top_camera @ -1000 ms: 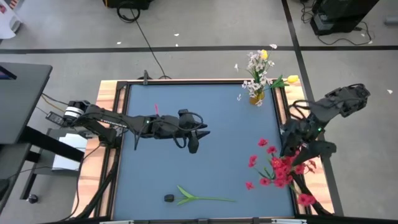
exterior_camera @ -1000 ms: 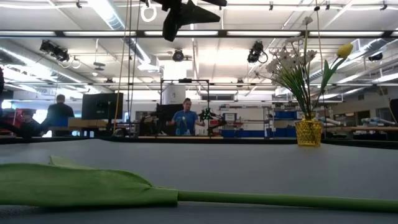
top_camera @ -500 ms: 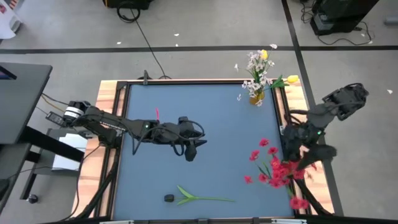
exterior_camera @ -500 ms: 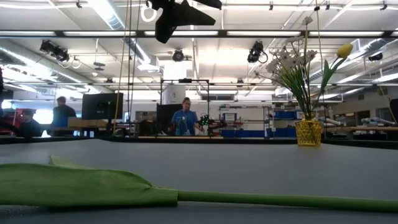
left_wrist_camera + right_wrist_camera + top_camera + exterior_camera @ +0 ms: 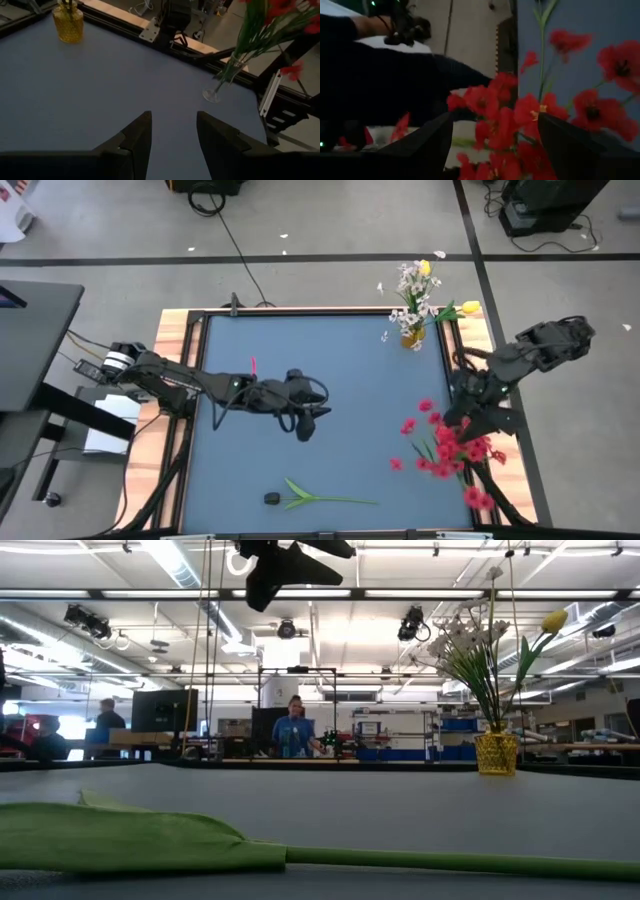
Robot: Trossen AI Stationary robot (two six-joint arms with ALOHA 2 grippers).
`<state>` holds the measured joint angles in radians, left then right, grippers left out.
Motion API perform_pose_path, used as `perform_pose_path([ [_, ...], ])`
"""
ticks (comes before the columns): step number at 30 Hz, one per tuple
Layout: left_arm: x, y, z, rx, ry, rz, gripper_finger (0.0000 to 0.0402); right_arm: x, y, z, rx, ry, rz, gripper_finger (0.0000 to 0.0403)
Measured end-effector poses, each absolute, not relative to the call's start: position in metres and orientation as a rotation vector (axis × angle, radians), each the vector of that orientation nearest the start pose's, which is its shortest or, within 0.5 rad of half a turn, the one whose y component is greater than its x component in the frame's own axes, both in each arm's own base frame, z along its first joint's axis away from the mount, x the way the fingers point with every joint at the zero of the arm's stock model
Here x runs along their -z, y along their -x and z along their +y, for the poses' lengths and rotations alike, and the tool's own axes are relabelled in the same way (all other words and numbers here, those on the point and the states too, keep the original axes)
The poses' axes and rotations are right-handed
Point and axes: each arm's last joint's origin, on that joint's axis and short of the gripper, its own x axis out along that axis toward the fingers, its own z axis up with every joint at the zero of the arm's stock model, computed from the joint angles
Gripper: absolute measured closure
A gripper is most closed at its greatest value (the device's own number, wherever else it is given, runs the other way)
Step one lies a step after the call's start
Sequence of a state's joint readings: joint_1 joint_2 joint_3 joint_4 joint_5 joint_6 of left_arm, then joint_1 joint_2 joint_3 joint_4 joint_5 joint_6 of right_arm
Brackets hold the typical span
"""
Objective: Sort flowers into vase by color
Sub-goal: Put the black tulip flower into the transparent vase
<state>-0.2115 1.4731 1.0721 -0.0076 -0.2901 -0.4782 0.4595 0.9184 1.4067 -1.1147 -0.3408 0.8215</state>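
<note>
A yellow vase [image 5: 411, 335] at the far right corner holds white sprays and yellow tulips [image 5: 553, 620]. Red flowers [image 5: 447, 448] stand in a clear glass vase [image 5: 220, 85] by the table's right edge. My right gripper [image 5: 462, 420] is up among their blossoms [image 5: 500, 120], its fingers wide apart. One dark-headed flower [image 5: 320, 498] lies flat near the front edge, its leaf [image 5: 120, 838] and stem on the mat. My left gripper [image 5: 305, 428] hangs open, high above the middle of the table [image 5: 172, 135], holding nothing. My right gripper has red blossoms [image 5: 492, 107] between its wide-apart fingers. I cannot tell whether the fingers touch them.
The blue mat [image 5: 330, 380] lies bare between the two arms. A wooden frame [image 5: 170, 330] borders it. A small pink bit [image 5: 252, 362] shows beside the left arm. People stand in the room beyond the far edge [image 5: 295, 730].
My left gripper has tipped down a little and swung slightly toward the near edge. My right gripper has turned among the red flowers, and the bunch has shifted a little toward the table's left.
</note>
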Motion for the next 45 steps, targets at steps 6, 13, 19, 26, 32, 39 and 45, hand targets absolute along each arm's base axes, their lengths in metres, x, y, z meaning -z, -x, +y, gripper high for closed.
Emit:
perform_pose_path([
  [6,-0.287,-0.324,-0.061,-0.172,0.367,0.379,0.0239,-0.452,-0.119,0.062,-0.442,-0.732,0.546,0.0106],
  [13,-0.293,-0.306,-0.07,-0.162,0.374,0.456,0.0239,-0.451,-0.159,0.07,-0.343,-0.549,0.4,0.0115],
  [19,-0.295,-0.29,-0.1,-0.077,0.38,0.507,0.0239,-0.434,-0.202,0.08,-0.261,-0.463,0.431,0.0122],
  [26,-0.282,-0.28,-0.136,0.022,0.326,0.587,0.0239,-0.425,-0.236,0.087,-0.188,-0.502,0.389,0.0134],
  [32,-0.259,-0.266,-0.167,0.072,0.231,0.737,0.0239,-0.416,-0.25,0.091,-0.104,-0.584,0.398,0.0142],
  [39,-0.218,-0.278,-0.206,0.137,0.178,0.752,0.024,-0.412,-0.254,0.094,-0.04,-0.708,0.406,0.0152],
  [45,-0.177,-0.295,-0.223,0.152,0.126,0.751,0.024,-0.408,-0.259,0.101,-0.034,-0.768,0.418,0.0156],
])
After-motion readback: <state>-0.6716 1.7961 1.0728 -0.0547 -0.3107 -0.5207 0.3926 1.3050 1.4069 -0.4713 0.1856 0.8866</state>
